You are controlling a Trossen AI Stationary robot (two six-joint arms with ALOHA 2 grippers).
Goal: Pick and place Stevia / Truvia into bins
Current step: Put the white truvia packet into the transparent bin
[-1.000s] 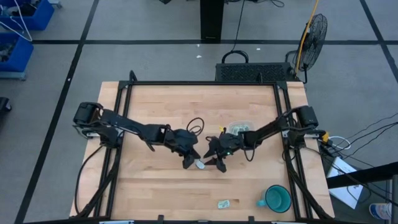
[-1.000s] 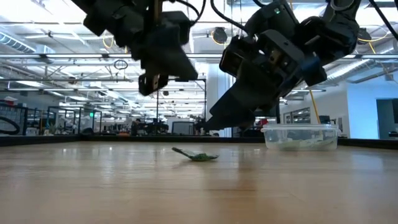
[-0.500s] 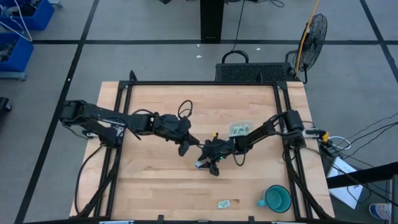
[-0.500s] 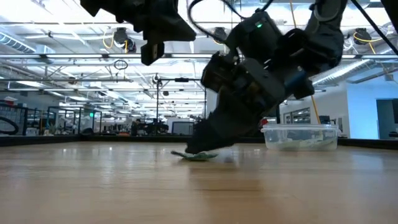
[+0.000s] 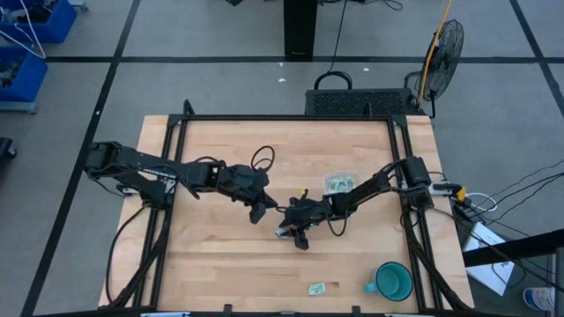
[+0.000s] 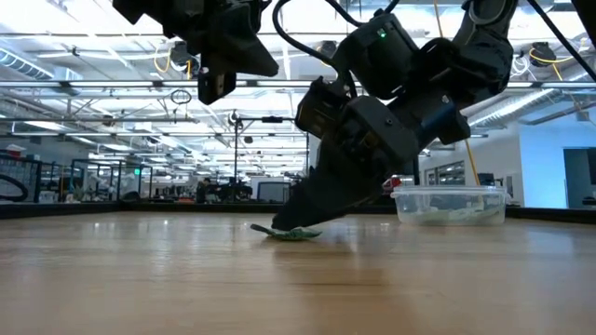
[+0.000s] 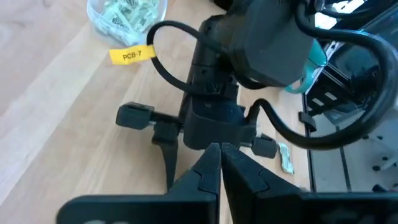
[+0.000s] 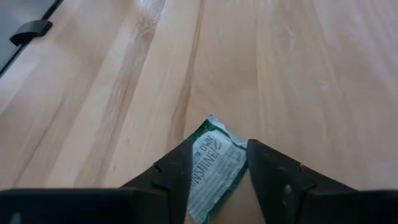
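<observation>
Right gripper is down at the table near its middle, fingers parted narrowly with a green-and-white sachet lying flat between them. The packet rests on the wood with one end curled slightly upward in the low view, which likely explains the steep nose-down tilt of the wrist: the tips need to get under or around a thin, flat thing. Whether the pads already touch the paper I cannot tell; the wrist view shows the sachet in the gap but not any pinch. Left gripper hangs above the table just beside the right one, fingers pressed together and empty, apparently waiting clear of the pick. The clear bin sits near, toward the far right of the working spot, already holding several sachets, so the carry should be short. One more stray sachet lies near the front edge, beside the teal mug, which plays no part here. Judged step: closing on the centre packet before lifting it.
</observation>
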